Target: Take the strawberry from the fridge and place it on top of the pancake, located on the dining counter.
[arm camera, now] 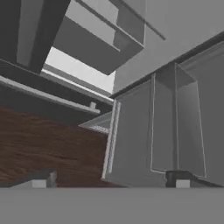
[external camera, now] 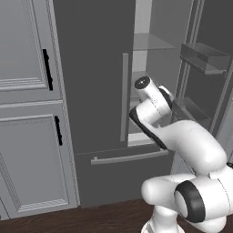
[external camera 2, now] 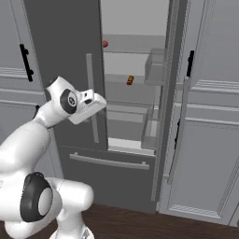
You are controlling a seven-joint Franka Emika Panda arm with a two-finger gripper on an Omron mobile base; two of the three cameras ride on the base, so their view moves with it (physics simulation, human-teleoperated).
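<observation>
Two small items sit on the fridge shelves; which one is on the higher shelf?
The strawberry, round and plain red, at the upper shelf's left end. The orange-and-dark banded item sits a shelf lower.

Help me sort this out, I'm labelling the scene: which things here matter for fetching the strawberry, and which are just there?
For the job:
- strawberry, on an upper shelf
- fridge, right door open
- gripper, open and empty

Just there:
- orange-red banded item, one shelf lower
- cabinets
- wooden floor
</observation>
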